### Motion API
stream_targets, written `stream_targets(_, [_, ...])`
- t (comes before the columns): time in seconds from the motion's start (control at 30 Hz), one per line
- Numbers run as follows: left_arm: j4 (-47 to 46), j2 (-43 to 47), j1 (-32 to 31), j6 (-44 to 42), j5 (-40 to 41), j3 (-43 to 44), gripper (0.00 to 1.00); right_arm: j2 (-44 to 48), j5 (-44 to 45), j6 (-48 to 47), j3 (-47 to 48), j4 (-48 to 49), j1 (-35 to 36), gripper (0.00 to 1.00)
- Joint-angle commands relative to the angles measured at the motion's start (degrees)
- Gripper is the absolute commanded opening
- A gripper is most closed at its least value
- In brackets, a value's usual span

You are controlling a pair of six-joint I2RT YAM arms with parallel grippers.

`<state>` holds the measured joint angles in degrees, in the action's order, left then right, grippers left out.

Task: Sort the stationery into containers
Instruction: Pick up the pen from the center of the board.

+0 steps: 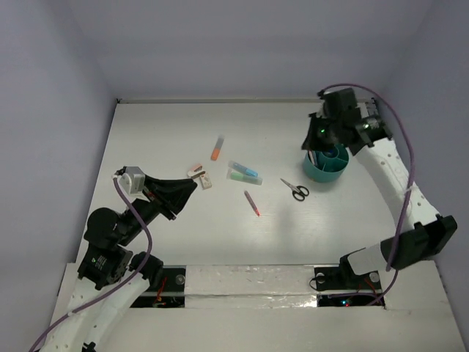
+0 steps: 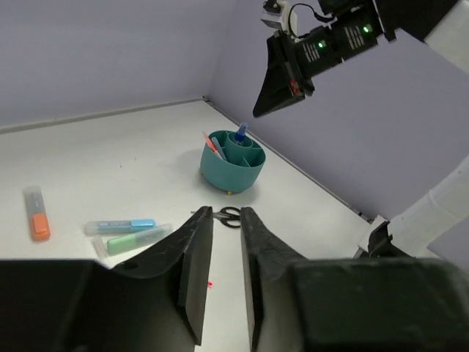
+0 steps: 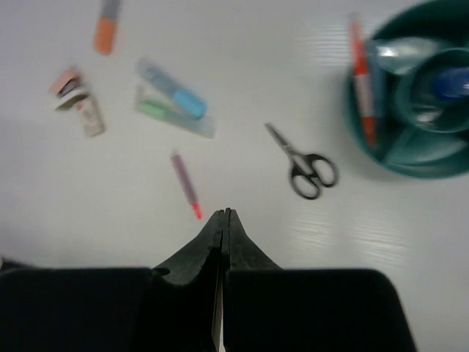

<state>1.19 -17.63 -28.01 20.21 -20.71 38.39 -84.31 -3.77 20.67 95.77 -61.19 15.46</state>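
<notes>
The teal cup [image 1: 325, 174] stands at the right and holds a red pen [image 3: 362, 81] and a blue-capped pen [image 3: 448, 84]. My right gripper [image 1: 311, 144] is shut and empty, raised beside the cup's left rim. On the table lie black scissors [image 1: 295, 190], a pink pen [image 1: 252, 203], blue [image 1: 245, 170] and green [image 1: 245, 178] highlighters, an orange marker [image 1: 217, 148] and two erasers [image 1: 196, 171]. My left gripper [image 1: 192, 187] is nearly shut and empty, just left of the erasers. In the left wrist view the scissors [image 2: 229, 214] lie beyond its tips [image 2: 226, 220].
Purple walls enclose the white table [image 1: 161, 132] on the left, back and right. The right arm [image 1: 399, 183] runs along the right edge. A taped strip [image 1: 249, 282] crosses the near edge between the arm bases.
</notes>
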Motion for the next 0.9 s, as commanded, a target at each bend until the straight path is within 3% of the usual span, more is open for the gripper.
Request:
stream_targets(0.0, [-1.4, -1.4, 0.2, 0.1, 1.5, 1.2, 0.15, 3.1, 0.3, 1.1, -9.3, 16.1, 10.2, 0.0])
stream_targets(0.1, [-1.3, -2.4, 0.2, 0.0, 4.2, 1.3, 0.0, 2.8, -0.5, 0.3, -16.3, 25.5, 17.1, 0.0])
stream_targets(0.33, [1.4, -4.3, 0.2, 0.5, 9.4, 1.4, 0.0, -2.3, 1.7, -0.8, -23.2, 36.7, 27.2, 0.0])
stream_targets(0.53, [1.9, -7.8, 0.2, 1.2, 11.4, 1.2, 0.0, -3.2, 6.9, -0.9, -30.5, 41.1, 28.3, 0.05])
stream_targets(0.6, [1.4, -9.6, 0.2, 2.1, 8.9, 1.0, 0.0, -2.4, 7.5, -1.2, -34.2, 43.1, 28.3, 0.0])
stream_targets(0.73, [-2.6, -16.7, 0.2, 4.5, 2.5, 0.0, 0.0, -2.8, 5.9, -3.0, -35.7, 42.6, 28.3, 0.0])
stream_targets(0.87, [0.7, -20.3, 0.2, 2.2, 8.6, 3.1, 0.0, -4.4, 4.6, -4.0, -36.4, 45.5, 28.3, 0.0])
